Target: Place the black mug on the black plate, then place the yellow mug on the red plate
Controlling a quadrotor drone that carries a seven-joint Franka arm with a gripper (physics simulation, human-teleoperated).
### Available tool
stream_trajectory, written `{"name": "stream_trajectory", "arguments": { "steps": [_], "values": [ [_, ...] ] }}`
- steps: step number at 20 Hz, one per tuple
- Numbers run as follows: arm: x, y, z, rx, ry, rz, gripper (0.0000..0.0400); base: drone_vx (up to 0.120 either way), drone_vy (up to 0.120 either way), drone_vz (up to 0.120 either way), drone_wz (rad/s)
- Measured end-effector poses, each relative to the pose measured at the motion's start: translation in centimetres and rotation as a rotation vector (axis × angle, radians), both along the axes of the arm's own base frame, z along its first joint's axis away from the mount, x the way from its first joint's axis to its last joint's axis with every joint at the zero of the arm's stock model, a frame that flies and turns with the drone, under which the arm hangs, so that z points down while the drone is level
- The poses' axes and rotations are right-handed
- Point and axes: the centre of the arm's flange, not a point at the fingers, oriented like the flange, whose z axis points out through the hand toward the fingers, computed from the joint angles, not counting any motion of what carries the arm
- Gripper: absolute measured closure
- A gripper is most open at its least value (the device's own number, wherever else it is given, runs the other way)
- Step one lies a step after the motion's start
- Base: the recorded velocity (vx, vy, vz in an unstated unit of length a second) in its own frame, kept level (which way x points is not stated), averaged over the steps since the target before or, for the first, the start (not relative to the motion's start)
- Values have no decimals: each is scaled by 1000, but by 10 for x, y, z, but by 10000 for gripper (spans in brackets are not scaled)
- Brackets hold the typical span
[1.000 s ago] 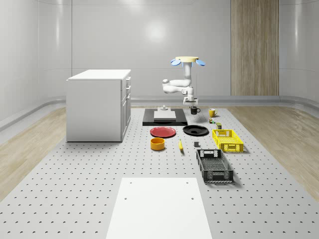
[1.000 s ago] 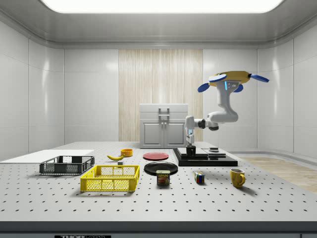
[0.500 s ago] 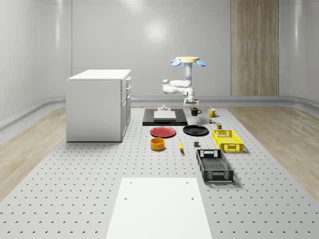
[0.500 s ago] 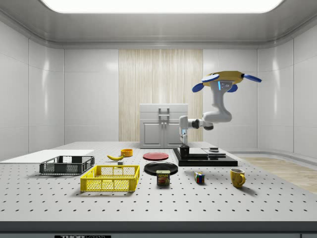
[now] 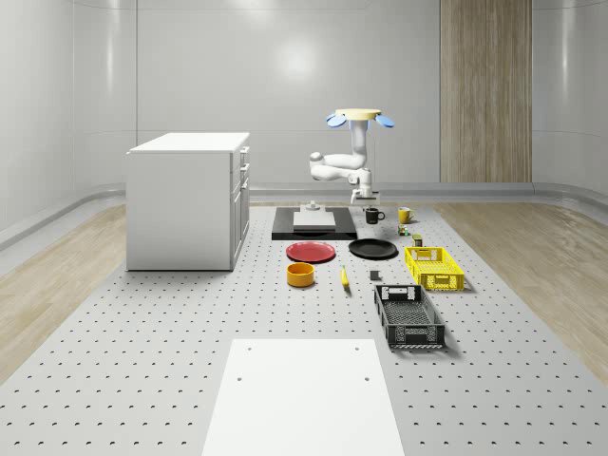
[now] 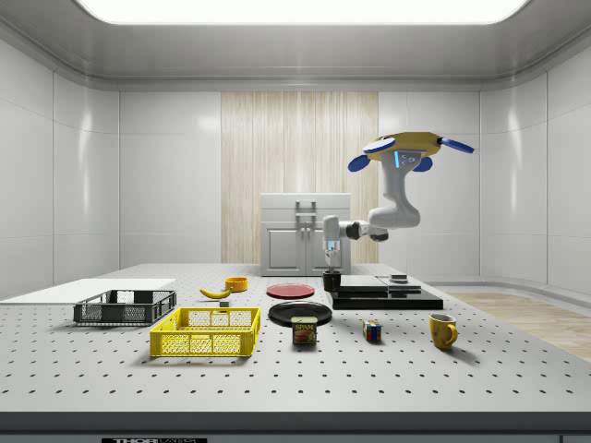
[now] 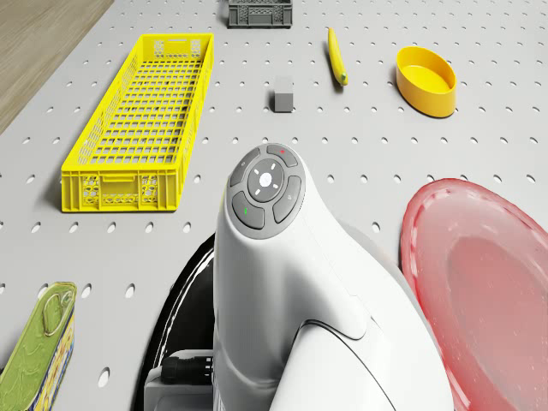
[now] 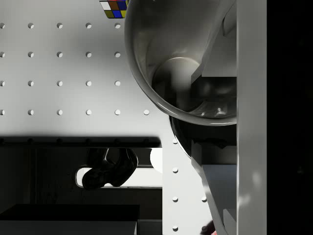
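Note:
The black mug (image 5: 374,215) (image 6: 331,280) hangs a little above the table, just off the far edge of the black plate (image 5: 372,249) (image 6: 300,313). My gripper (image 5: 366,198) (image 6: 330,265) (image 8: 215,117) is shut on the black mug (image 8: 181,73), one finger inside the rim and one outside. The drone (image 5: 359,116) (image 6: 406,148) hovers behind the black plate (image 7: 184,291), with the arm (image 7: 282,257) reaching down. The red plate (image 5: 311,252) (image 6: 290,290) (image 7: 479,282) lies beside the black one. The yellow mug (image 5: 405,215) (image 6: 442,329) stands upright on the table, apart from the gripper.
A black slab (image 5: 313,224) (image 6: 383,297) with a white block lies beside the mug. Nearby are a yellow crate (image 5: 434,266) (image 7: 137,124), a black crate (image 5: 408,316), a tin can (image 6: 304,330) (image 7: 38,342), a Rubik's cube (image 6: 371,330) (image 8: 114,7), a yellow bowl (image 5: 300,274) (image 7: 425,80), a banana (image 7: 337,56) and a white cabinet (image 5: 188,198).
The drone and arm have moved toward the side view's left, carrying the black mug from beside the black slab toward the black plate.

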Motion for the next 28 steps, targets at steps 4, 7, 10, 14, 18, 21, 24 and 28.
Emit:
{"name": "stream_trajectory", "arguments": {
  "steps": [4, 7, 10, 14, 18, 21, 24, 28],
  "values": [
    [0, 0, 0, 0, 0, 0, 290, 120, 0, 0, 0],
    [0, 0, 0, 0, 0, 0, 290, 120, 0, 0, 0],
    [0, 0, 0, 0, 0, 0, 290, 120, 0, 0, 0],
    [0, 0, 0, 0, 0, 0, 290, 120, -60, 0, 0],
    [0, 0, 0, 0, 0, 0, 290, 90, -50, 0, 0],
    [0, 0, 0, 0, 0, 0, 290, 0, 0, -80, 0],
    [0, 0, 0, 0, 0, 0, 290, 0, 0, -120, 0],
    [0, 0, 0, 0, 0, 0, 290, 0, 0, -100, 0]
  ]
}}
